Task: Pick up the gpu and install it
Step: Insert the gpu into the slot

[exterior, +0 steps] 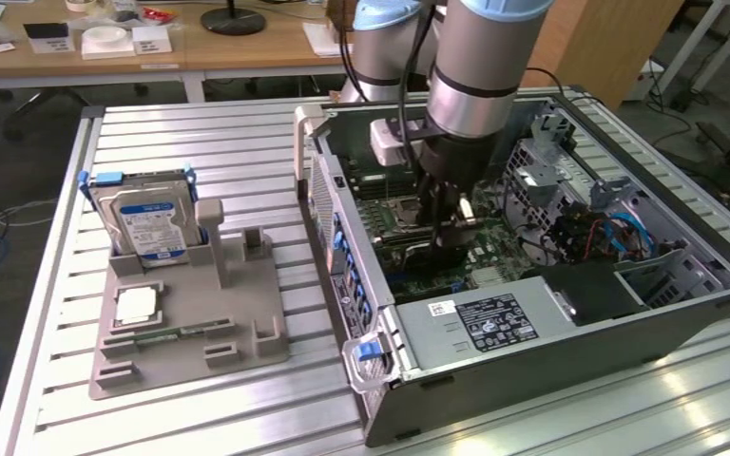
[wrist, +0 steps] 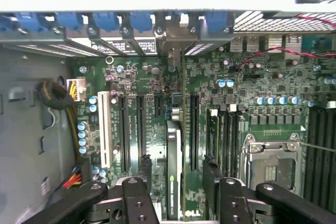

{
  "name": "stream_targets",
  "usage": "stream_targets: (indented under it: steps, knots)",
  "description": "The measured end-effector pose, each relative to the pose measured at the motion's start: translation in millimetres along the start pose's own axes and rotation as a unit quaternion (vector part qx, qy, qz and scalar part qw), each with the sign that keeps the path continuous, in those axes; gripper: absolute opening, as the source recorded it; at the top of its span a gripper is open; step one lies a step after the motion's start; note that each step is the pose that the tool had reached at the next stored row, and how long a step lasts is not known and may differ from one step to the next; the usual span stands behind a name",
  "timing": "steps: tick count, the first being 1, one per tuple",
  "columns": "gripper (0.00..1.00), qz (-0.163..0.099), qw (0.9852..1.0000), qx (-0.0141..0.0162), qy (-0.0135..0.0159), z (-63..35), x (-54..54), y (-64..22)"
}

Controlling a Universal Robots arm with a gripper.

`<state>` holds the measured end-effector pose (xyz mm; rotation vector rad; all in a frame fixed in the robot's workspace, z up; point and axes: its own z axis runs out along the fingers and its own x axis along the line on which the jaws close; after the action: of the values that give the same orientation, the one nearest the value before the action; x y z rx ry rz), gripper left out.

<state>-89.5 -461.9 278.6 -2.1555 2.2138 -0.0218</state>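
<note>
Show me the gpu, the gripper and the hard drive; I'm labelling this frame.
gpu [wrist: 174,166]: wrist view, top edge of the card standing in its slot.
gripper [wrist: 178,195]: wrist view, midway between its open fingers.
hard drive [exterior: 149,223]: exterior view, blue-white label.

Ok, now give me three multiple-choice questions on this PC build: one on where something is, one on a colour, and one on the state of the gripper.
1. Where is the hard drive?
A. standing in the grey holder, at the exterior view's left
B. flat on the floor
C. on a wooden desk

2. What colour are the retention clips along the expansion slot row?
A. red
B. yellow
C. blue

3. How is the gripper?
A. shut on a cable
B. open, with a finger on either side of the gpu
C. shut, empty

Answers:
1 A, it stands upright in the holder's rack.
2 C, the wrist view shows a row of blue clips.
3 B, there are gaps between the fingers and the card's edge.
</note>
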Motion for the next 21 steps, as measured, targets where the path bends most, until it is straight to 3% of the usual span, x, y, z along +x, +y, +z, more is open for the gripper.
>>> stream_targets:
  steps: [14,21]
  knots:
    - [0.52,0.0,1.0,0.0,0.0002,-22.3,-0.6,-1.0]
    - [0.52,0.0,1.0,0.0,0.0004,-23.4,-0.7,-1.1]
